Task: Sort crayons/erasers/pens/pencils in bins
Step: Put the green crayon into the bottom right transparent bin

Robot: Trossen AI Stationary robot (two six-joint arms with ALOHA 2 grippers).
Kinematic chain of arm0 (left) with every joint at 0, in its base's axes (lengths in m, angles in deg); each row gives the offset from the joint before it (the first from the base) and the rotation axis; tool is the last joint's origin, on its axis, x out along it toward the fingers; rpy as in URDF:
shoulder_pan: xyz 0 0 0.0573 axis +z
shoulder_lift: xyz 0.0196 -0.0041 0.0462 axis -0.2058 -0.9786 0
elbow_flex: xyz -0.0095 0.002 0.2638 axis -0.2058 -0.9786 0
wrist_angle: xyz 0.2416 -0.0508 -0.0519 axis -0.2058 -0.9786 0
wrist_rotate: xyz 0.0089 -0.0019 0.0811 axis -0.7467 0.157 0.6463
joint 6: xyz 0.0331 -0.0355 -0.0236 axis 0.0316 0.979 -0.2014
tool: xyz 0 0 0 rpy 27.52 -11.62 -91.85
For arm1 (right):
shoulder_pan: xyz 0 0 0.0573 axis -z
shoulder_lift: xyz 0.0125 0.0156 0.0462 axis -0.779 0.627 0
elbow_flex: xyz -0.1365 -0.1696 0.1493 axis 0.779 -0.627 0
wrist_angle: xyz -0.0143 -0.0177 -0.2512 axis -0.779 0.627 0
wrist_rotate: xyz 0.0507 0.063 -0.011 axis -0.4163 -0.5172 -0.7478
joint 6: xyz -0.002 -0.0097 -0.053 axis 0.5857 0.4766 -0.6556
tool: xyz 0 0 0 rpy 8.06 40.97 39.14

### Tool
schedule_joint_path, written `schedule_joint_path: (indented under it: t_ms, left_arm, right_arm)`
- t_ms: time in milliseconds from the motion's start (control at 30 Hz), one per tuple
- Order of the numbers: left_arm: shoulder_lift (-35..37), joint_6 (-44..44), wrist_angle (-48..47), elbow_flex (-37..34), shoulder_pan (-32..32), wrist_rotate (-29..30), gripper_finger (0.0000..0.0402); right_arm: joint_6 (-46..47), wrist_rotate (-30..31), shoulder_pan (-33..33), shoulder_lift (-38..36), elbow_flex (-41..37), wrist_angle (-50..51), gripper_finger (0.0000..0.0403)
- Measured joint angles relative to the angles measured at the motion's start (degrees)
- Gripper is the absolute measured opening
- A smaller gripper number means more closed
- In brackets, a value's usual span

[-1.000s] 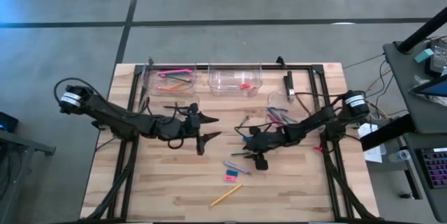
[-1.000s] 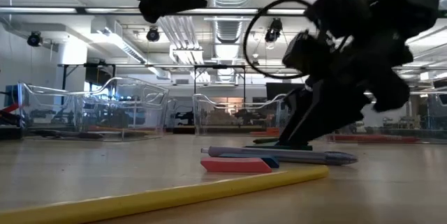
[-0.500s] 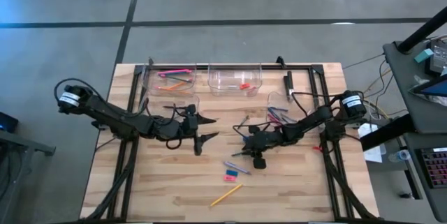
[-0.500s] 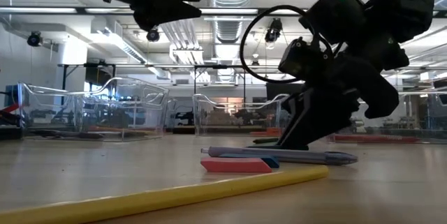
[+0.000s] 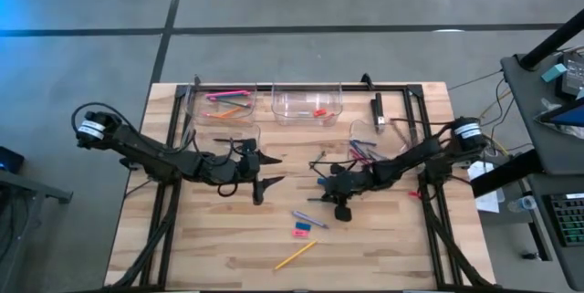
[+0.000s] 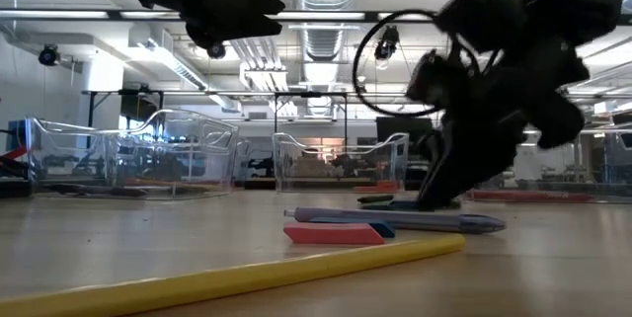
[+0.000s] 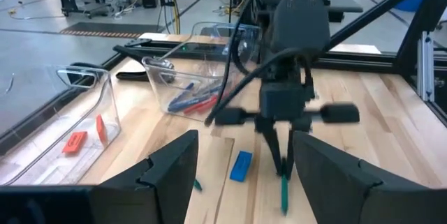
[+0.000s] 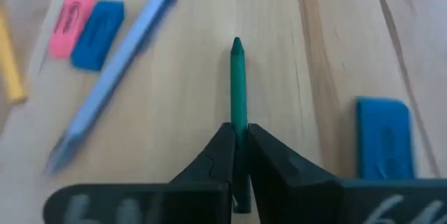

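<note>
crayons, erasers, pens and pencils lie spread over the wooden surface (image 5: pixel 210 238), some already in the clear bins along the far edge. the far-left bin (image 5: pixel 222 104) holds pink and orange pencils (image 5: pixel 228 95). just in front of it the left end effector (image 5: pixel 262 172) hangs above the surface with its fingers spread wide and nothing between them. next along, the middle bin (image 5: pixel 306 102) holds small red-orange erasers (image 5: pixel 319 111). near the centre the right end effector (image 8: pixel 238 155) is down at the surface, its fingers pinched tight on the end of a green crayon (image 8: pixel 238 88); whether the crayon is lifted off the wood cannot be told. a blue eraser (image 8: pixel 383 137) lies just beside that crayon. on the near side of the right end effector lie a grey-blue pen (image 5: pixel 309 219), then a pink eraser (image 5: pixel 299 232) and a small blue eraser (image 8: pixel 97 34) touching side by side, and nearest the front edge a yellow pencil (image 5: pixel 296 255) lying at an angle. farther right, a bin (image 5: pixel 367 142) beside the right arm holds blue, red and purple pens (image 5: pixel 363 154), with a few loose sticks just outside it.
</note>
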State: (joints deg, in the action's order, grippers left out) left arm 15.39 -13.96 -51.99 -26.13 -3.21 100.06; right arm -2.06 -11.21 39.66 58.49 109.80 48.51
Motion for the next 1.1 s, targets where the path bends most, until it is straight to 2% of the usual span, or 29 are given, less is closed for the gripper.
schedule_joint_path:
  t_ms: [133,267,467,533,600,767,933,1100]
  left_arm:
    - [0.0,0.0,0.0,0.0,0.0,0.0,0.0219]
    - [0.2,-0.1,0.1,0.0,0.0,0.0,0.0219]
    - [0.3,-0.1,0.5,0.4,0.0,0.0,0.0219]
    - [0.3,-0.1,0.6,0.8,0.0,0.0,0.0219]
    - [0.3,-0.6,0.6,1.2,0.0,0.0,0.0219]
    - [0.3,-2.1,0.7,2.3,0.0,0.0,0.0219]
    - [0.3,-2.2,1.1,2.5,0.1,0.0,0.0219]
    - [0.3,-2.2,1.2,2.2,0.1,0.0,0.0219]
  right_arm:
    - [-1.8,1.3,0.0,-9.1,0.2,5.5,0.0019]
    - [-4.0,6.8,0.0,-19.5,0.2,15.2,0.0019]
    - [-6.0,21.2,0.6,-35.9,0.7,31.1,0.0019]
    - [-5.2,22.5,0.7,-40.3,0.4,33.7,0.0019]
    - [-2.5,21.2,0.6,-43.1,0.0,34.9,0.0019]
    - [0.5,18.6,0.7,-44.1,-1.5,34.1,0.0019]
    - [3.8,17.8,0.7,-39.7,-4.6,31.9,0.0019]
    - [4.3,12.4,0.6,-35.6,-5.8,24.3,0.0019]
